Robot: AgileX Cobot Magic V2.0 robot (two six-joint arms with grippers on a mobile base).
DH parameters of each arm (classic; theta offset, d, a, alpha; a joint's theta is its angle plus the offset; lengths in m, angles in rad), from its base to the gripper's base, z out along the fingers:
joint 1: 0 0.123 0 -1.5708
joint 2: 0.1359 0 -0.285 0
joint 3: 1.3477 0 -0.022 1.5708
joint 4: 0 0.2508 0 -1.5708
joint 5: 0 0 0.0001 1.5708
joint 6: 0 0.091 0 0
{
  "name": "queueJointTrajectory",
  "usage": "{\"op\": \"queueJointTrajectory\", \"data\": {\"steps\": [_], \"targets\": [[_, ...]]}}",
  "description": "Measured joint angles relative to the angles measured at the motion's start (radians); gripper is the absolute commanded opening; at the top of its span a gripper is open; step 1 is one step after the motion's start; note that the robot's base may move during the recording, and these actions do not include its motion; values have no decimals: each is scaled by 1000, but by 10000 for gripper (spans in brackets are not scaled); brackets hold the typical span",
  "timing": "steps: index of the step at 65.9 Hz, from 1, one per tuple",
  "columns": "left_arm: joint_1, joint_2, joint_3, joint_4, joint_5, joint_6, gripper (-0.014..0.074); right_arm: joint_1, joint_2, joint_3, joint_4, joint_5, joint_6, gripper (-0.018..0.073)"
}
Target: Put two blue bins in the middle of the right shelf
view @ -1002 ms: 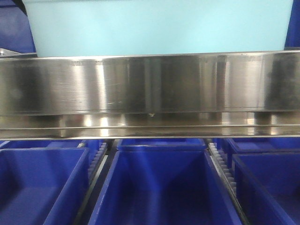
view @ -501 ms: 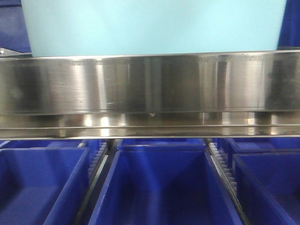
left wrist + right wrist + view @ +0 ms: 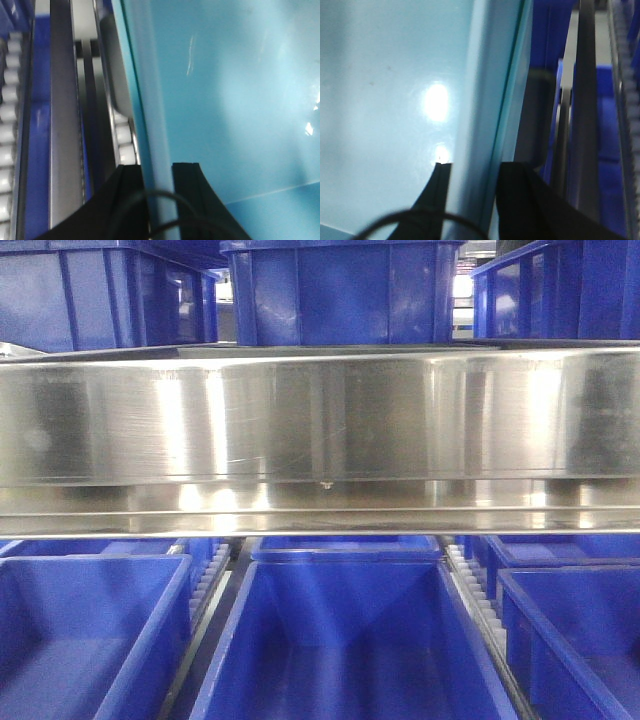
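Left wrist view: the left gripper straddles the raised rim of a pale blue bin, one black finger outside the wall and the other inside, both pressed against the rim with no gap showing. A thin black cable loops across the fingers at the bottom edge. Just outside the bin wall lies a row of white rollers, then a grey metal rail, a dark blue strip, and a second line of rollers at the far left edge.

From the right wrist, the right gripper grips the opposite rim of the same bin the same way, its two dark fingers closed tight on either side of the wall. The bin's smooth inside floor fills the left of this view, with a bright glare spot on it. Beyond the wall stand dark blue crates and blurred grey rails. Whether the bin's bottom rests on the rollers cannot be told from either wrist.

From the front, the shelf shows a wide steel front rail running straight across. More dark blue crates sit on the tier above it and in the tier below, with toothed roller tracks between the lower ones.
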Motion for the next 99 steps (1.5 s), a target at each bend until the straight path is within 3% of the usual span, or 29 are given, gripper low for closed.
{"op": "queueJointTrajectory", "data": {"steps": [99], "targets": [[0, -2, -4, -2, -27, 0, -111, 0, -2, -10, -9, -8, 0, -153]]}}
